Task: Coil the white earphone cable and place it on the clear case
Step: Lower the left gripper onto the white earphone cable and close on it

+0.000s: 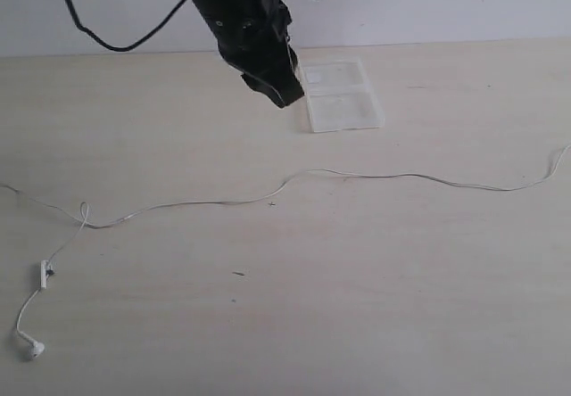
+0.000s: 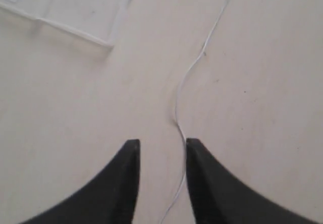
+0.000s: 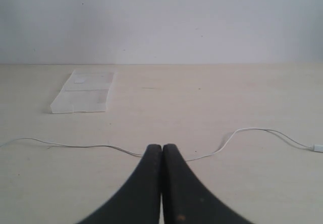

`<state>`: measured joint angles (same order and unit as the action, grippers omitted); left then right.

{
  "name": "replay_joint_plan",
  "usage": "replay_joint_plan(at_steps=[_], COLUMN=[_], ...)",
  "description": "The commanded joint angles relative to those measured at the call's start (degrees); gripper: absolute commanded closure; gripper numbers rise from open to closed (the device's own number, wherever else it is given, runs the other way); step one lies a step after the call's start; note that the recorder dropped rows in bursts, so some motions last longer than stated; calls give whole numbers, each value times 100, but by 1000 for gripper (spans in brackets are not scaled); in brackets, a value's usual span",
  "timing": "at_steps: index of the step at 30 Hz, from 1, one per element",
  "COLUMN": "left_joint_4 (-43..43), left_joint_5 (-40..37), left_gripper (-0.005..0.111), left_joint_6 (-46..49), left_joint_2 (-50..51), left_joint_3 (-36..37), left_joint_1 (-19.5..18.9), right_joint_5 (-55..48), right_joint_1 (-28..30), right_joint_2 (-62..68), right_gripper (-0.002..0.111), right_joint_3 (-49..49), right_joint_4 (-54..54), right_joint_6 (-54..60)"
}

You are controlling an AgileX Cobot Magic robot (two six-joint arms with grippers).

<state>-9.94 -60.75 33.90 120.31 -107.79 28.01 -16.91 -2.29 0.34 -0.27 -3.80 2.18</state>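
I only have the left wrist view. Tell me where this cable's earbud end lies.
Observer: In the exterior view, one earbud lies on the table at the lower left, with the inline remote just above it in that view.
Operator: Report the right fingers.
Observer: The right fingers are pressed shut. The white earphone cable passes behind their tips.
Operator: Describe the whole case.
Observer: The clear case lies flat as two joined panels, and nothing rests on the part that shows.
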Motion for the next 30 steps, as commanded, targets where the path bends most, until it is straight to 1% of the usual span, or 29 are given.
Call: replay_joint_plan(at_steps=[1,4,7,13,16,30], left_joint_4=[194,409,510,618,659,937], left_joint_5=[-111,-88,-29,457,474,537], left_gripper=[44,45,45,45,45,45], left_joint_6=[-14,-14,-14,-106,-106,-146], left_joint_2=[485,865,1143,1522,1672,1825], left_joint_3=[-370,-499,-572,-584,-584,-584], left_joint_1=[345,498,498,498,498,474], right_joint_5=[54,54,54,54,54,54], right_joint_1=[31,31,31,31,31,31], right_joint_2=[-34,-34,-34,-34,-34,-34], right_gripper=[108,108,108,108,108,108], right_joint_3=[27,27,27,27,27,27], right_joint_4=[22,22,22,22,22,22], right_joint_6=[0,0,0,0,0,0])
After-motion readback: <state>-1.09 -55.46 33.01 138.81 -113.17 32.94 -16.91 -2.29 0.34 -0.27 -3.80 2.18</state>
